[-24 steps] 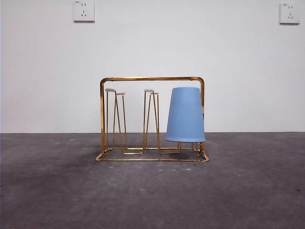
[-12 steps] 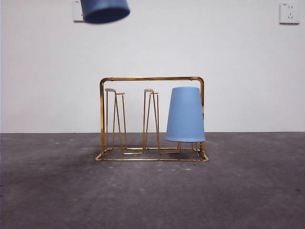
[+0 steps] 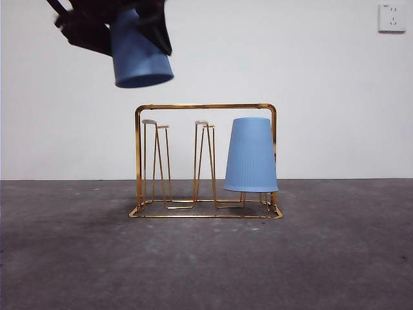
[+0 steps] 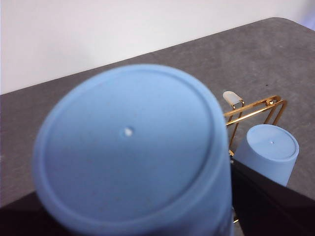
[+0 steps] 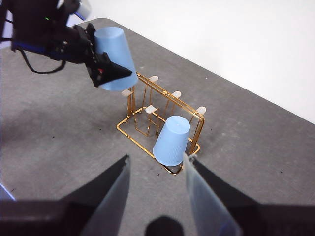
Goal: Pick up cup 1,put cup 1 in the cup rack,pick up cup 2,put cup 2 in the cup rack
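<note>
- Gold wire cup rack (image 3: 205, 161) on the grey table (image 3: 206, 265), and one blue cup (image 3: 251, 155) sits upside down over the pegs at one end.
- Two blue cups in all: the second cup (image 3: 139, 55) hangs mouth-down, tilted, above the rack's other end.
- Left gripper (image 5: 101, 61) has its jaws clamped on that second cup.
- Right gripper (image 5: 155, 191) hovers high and well apart, jaws spread, nothing in them.
- The other white-tipped pegs stand bare.

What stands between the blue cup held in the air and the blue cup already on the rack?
Only free white-tipped pegs of the cup rack stand between the held cup in the left end effector and the racked cup, shown in the front view.
</note>
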